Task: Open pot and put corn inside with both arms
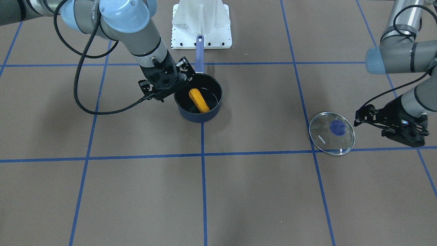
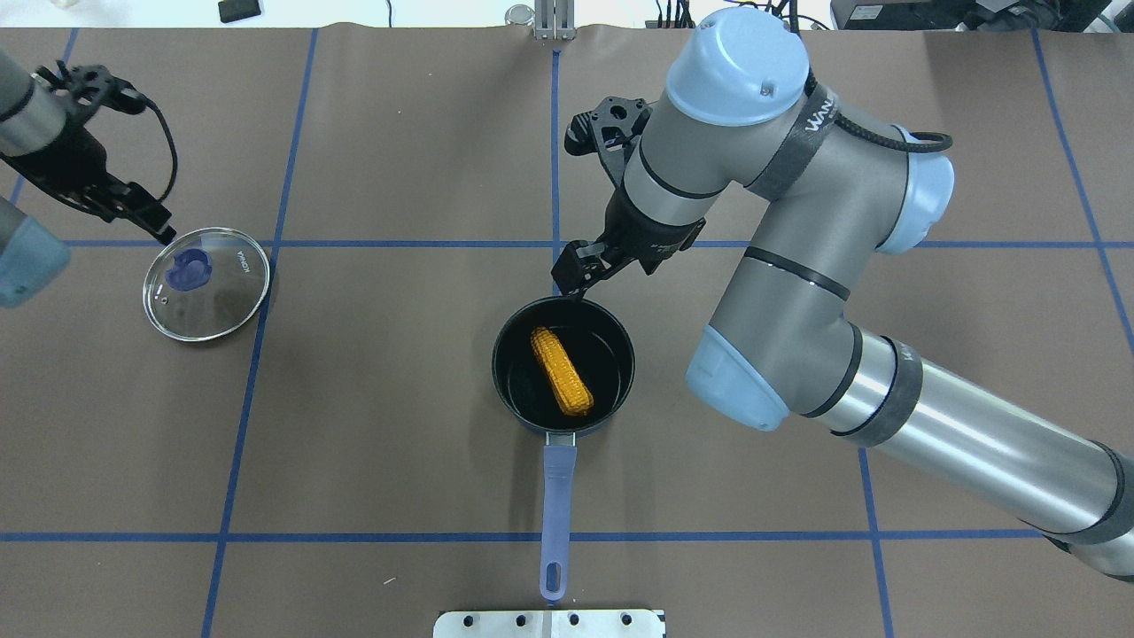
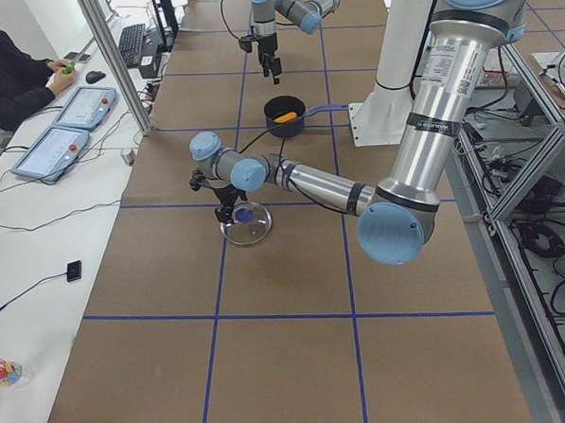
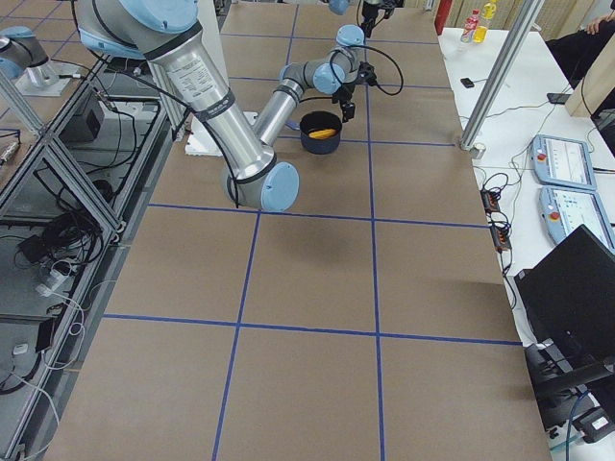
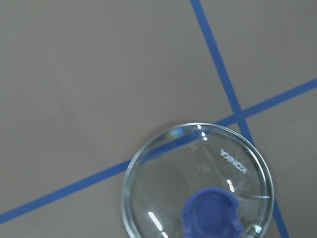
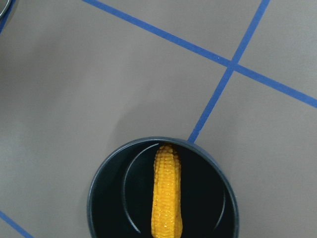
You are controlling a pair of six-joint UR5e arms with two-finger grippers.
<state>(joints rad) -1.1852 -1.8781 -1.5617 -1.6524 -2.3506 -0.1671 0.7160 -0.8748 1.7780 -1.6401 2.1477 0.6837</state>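
Note:
The pot [image 1: 199, 118] stands open near the table's middle, its handle [image 2: 558, 478] pointing toward the robot base. The corn [image 1: 199, 100] lies inside it, also in the overhead view [image 2: 561, 372] and the right wrist view [image 6: 167, 193]. My right gripper [image 2: 574, 270] hovers above the pot's far rim, open and empty. The glass lid [image 2: 205, 282] with its purple knob lies flat on the table far to my left. My left gripper [image 2: 151, 221] is open and empty, just beyond the lid's edge. The lid fills the bottom of the left wrist view [image 5: 163, 178].
A white mounting plate [image 1: 202, 24] sits at the robot's side, just behind the pot handle's end. Blue tape lines cross the brown table. An operator [image 3: 10, 74] and two pendants [image 3: 52, 148] are beyond the far table edge.

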